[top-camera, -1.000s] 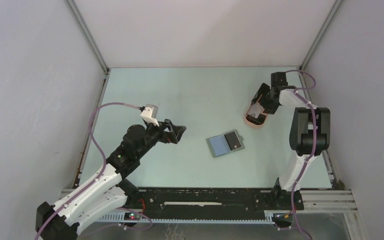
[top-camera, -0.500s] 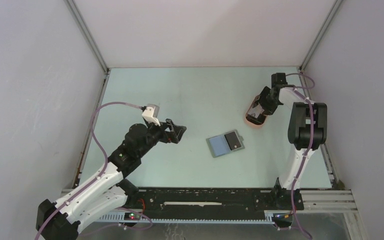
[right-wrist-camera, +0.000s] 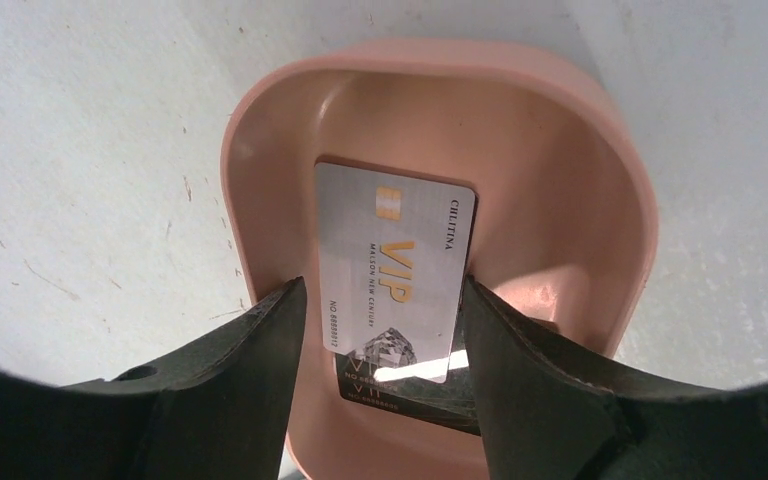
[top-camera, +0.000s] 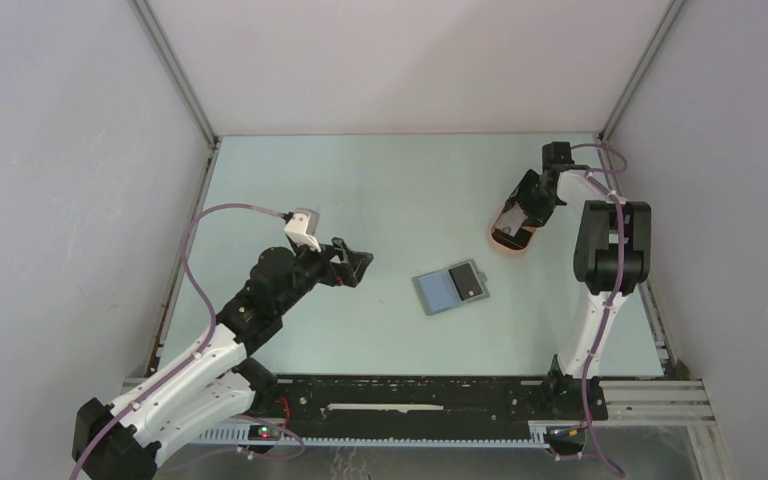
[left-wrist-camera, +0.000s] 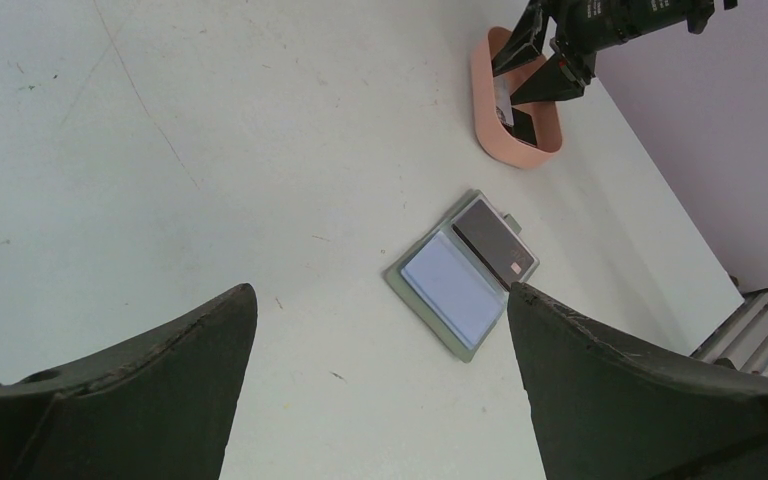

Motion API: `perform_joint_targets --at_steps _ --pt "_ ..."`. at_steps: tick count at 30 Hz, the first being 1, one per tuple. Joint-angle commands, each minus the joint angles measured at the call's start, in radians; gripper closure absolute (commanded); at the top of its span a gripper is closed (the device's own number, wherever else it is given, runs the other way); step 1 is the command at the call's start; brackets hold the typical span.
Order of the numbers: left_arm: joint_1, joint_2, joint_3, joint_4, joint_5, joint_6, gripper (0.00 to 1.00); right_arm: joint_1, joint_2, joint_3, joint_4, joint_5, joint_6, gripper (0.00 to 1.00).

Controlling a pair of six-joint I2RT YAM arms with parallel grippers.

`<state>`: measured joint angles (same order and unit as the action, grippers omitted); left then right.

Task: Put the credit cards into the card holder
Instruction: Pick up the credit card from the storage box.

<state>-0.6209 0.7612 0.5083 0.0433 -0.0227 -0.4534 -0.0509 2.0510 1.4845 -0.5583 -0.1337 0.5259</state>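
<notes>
1. Table (top-camera: 360, 180): a pale green top, walled on the left, far and right sides. A broad bare stretch runs across its far and left parts.
2. Left gripper (top-camera: 353, 266): jaws spread wide and released. It hovers over the table left of the card holder, with bare surface between the two.
3. Card holder (top-camera: 450, 288): lies open and flat near the table's centre, all four edges free. One half shows a pale blue panel, the other a dark panel.
4. Tray (right-wrist-camera: 440, 60): a salmon-pink oval toward the far right, well apart from the card holder.
5. Credit cards: both lie in the tray. The silvery card (right-wrist-camera: 395, 270), lettered "VIP", rests on the black card (right-wrist-camera: 400, 385), whose lettered end shows beneath.
6. Right gripper (right-wrist-camera: 385, 300): set inside the tray, one finger beside each long edge of the silvery card. Whether the fingers press it cannot be told.
</notes>
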Motion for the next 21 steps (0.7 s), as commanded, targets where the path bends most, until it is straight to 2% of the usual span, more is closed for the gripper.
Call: perform_joint_targets --at_steps 1,13,21 --pt "0.009 -0.004 -0.002 0.047 0.007 -0.002 0.00 -0.014 0.042 0.011 -0.009 -0.045 -0.015 0.33" --pt "0.011 0.002 0.004 0.050 0.015 -0.003 0.00 -0.092 -0.015 -0.054 0.100 -0.342 -0.025 0.43" --pt "0.010 -0.001 0.004 0.050 0.015 -0.006 0.00 -0.106 -0.059 -0.070 0.131 -0.431 -0.022 0.45"
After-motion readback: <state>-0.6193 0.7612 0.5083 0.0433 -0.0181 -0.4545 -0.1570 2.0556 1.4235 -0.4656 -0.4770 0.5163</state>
